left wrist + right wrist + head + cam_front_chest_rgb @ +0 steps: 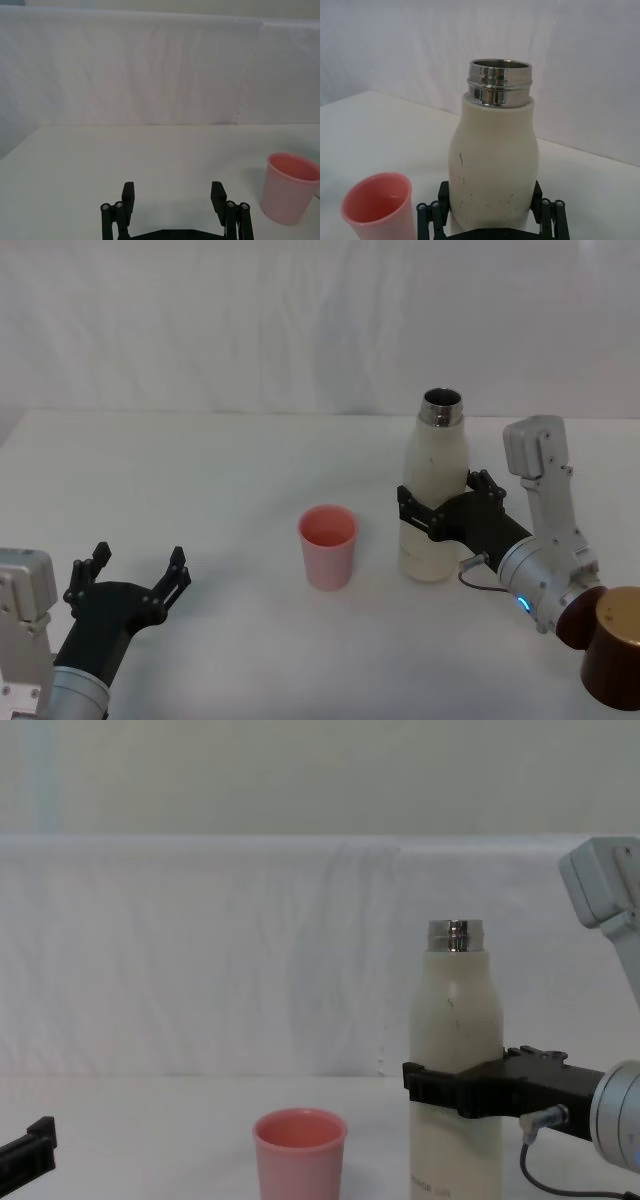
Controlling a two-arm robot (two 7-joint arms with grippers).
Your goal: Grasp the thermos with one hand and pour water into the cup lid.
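Observation:
The cream-white thermos [435, 450] stands upright on the white table, its steel neck open at the top. My right gripper [440, 492] reaches in from the right and is shut on the thermos at mid-height, one finger on each side of the body [492, 160]. In the chest view the thermos [455, 1010] rises far above the cup lid [299, 1155]. That pink cup lid [328, 545] stands upright just left of the thermos, a small gap between them. My left gripper [140, 558] rests low at the near left, open and holding nothing, with the cup lid [290, 187] off to its right.
The white table [200, 470] runs back to a white cloth backdrop [300, 320]. A wide bare stretch lies between my left gripper and the cup lid. My right arm's brown joint [615, 645] sits at the near right corner.

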